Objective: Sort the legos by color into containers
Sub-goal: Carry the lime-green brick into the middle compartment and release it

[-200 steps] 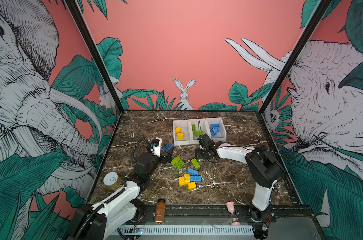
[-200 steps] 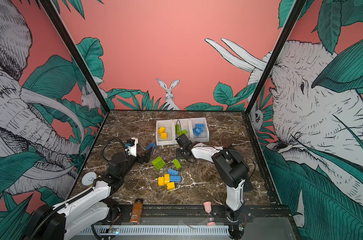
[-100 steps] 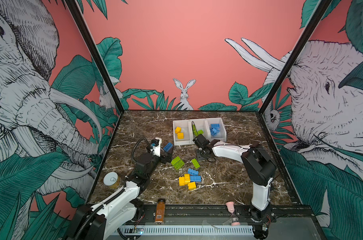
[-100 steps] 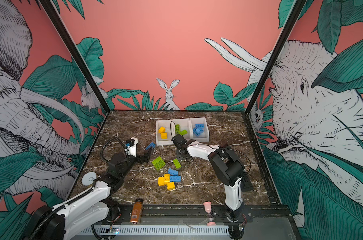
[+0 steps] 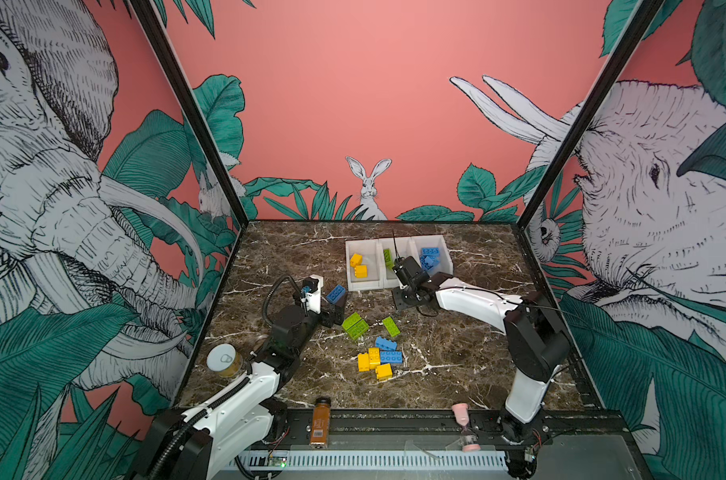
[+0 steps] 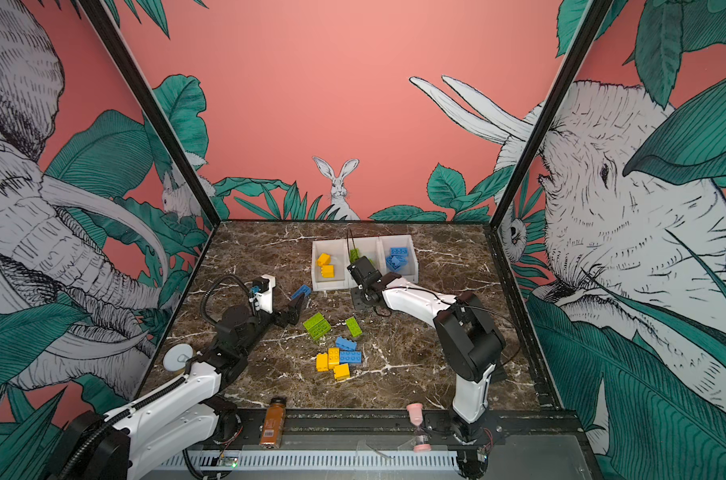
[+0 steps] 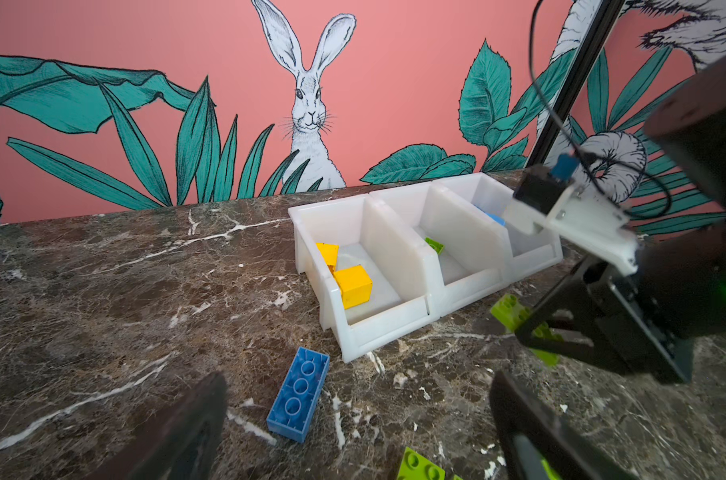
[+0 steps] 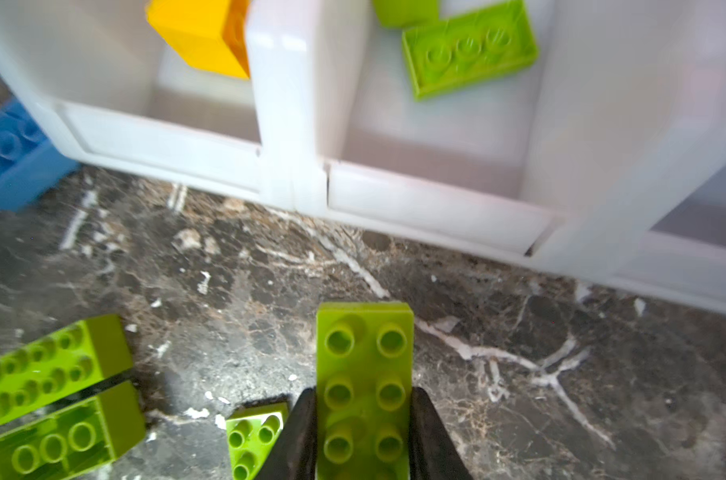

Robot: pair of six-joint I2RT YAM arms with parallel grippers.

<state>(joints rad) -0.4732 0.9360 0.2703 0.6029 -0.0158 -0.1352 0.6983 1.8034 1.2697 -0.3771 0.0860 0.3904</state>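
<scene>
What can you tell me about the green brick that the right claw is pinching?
The lime green brick is an oblong of glossy plastic with two rows of round studs facing up. The right gripper is shut on it, black fingers pressing its two long sides near one end. Its free end points toward the white bins, apart from them. It is over the marble table; whether lifted cannot be told.

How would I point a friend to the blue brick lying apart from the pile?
Find the three white bins at the back of the marble table. Just in front of the leftmost bin, holding yellow bricks, lies an oblong blue brick. Unlike the loose blue bricks in the pile, it lies alone, hollow underside up.
</scene>
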